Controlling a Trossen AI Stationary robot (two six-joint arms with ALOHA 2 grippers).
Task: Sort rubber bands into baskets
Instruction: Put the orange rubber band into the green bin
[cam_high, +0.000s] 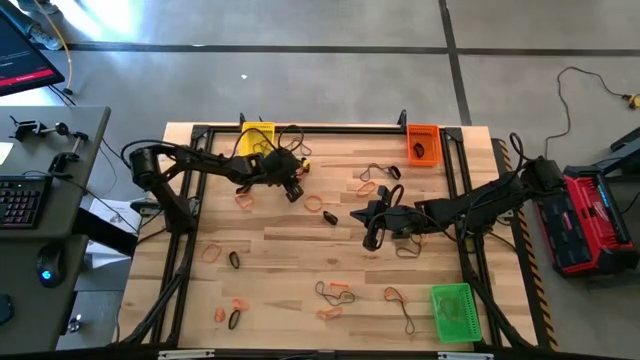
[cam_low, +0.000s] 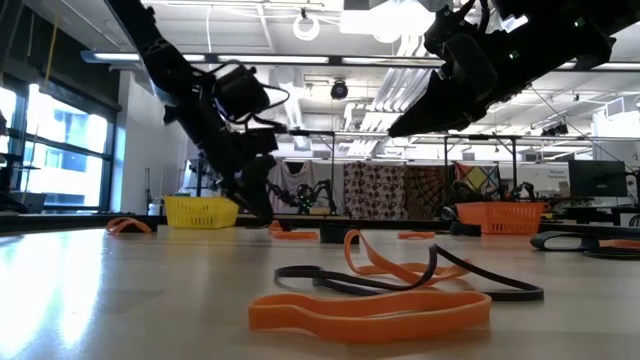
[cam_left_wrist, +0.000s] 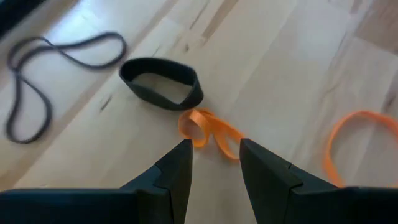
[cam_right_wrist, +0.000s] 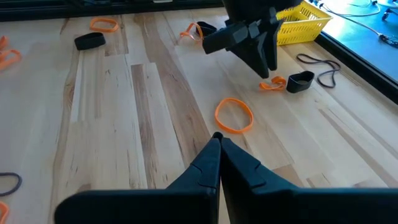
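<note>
Left of centre in the overhead frame, my left hand (cam_left_wrist: 214, 163) hangs spread over a twisted orange band (cam_left_wrist: 208, 132); next I lower and pinch, right hand (cam_right_wrist: 218, 144) pressed together.

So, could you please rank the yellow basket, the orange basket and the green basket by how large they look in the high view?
1. green basket, looks largest.
2. yellow basket and orange basket: they look about alike, and the left arm covers part of the yellow one, so I won't rank them.
</note>
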